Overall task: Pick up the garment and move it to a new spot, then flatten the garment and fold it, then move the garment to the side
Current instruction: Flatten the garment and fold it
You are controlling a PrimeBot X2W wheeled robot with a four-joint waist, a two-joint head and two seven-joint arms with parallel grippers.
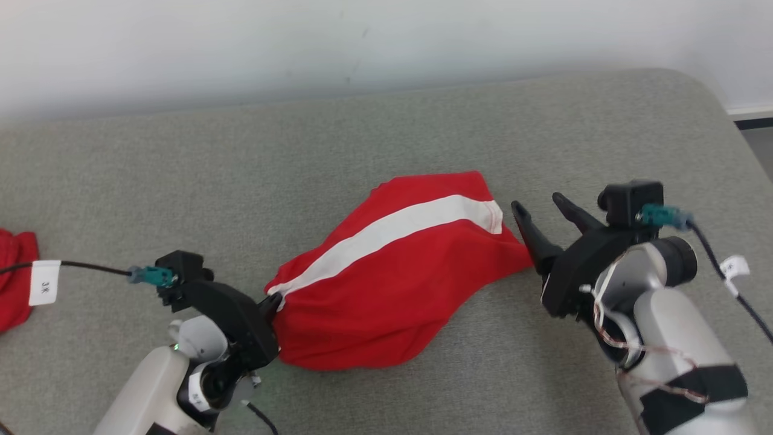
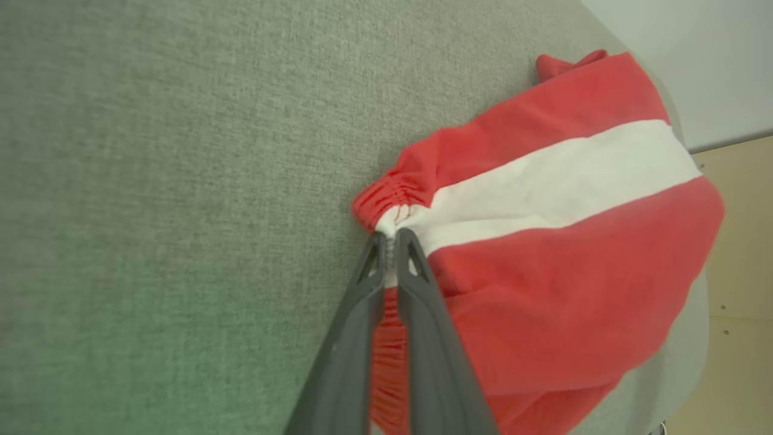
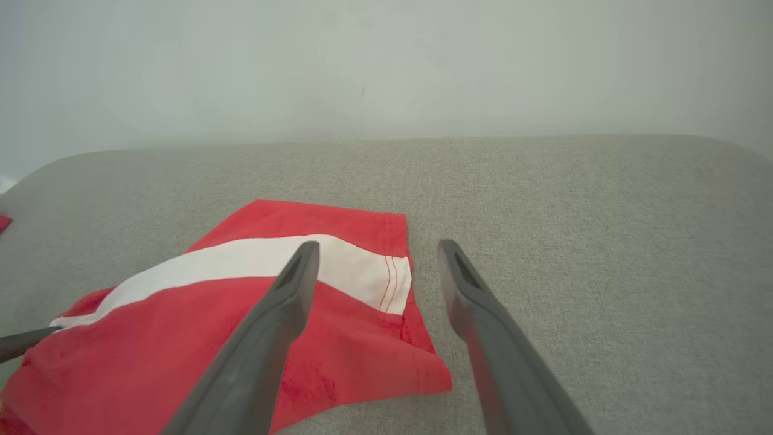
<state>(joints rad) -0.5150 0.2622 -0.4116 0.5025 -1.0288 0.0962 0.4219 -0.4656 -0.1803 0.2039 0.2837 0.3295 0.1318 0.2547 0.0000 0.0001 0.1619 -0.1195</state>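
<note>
A red garment [image 1: 386, 284] with a white stripe lies bunched on the grey padded table [image 1: 302, 157]. My left gripper [image 1: 273, 302] is shut on its gathered waistband at the garment's left end; in the left wrist view the two fingers [image 2: 416, 290] pinch the elastic edge of the garment [image 2: 543, 241]. My right gripper [image 1: 540, 208] stands open just right of the garment's hemmed end, not touching it. In the right wrist view the gripper [image 3: 375, 251] hovers over the hem corner of the garment [image 3: 338, 338], fingers spread apart.
Another red cloth [image 1: 15, 278] lies at the table's far left edge, beside a white cable tag [image 1: 44, 281]. A pale wall runs behind the table. The table's rounded right corner [image 1: 712, 96] borders the floor. Bare table stretches behind and in front of the garment.
</note>
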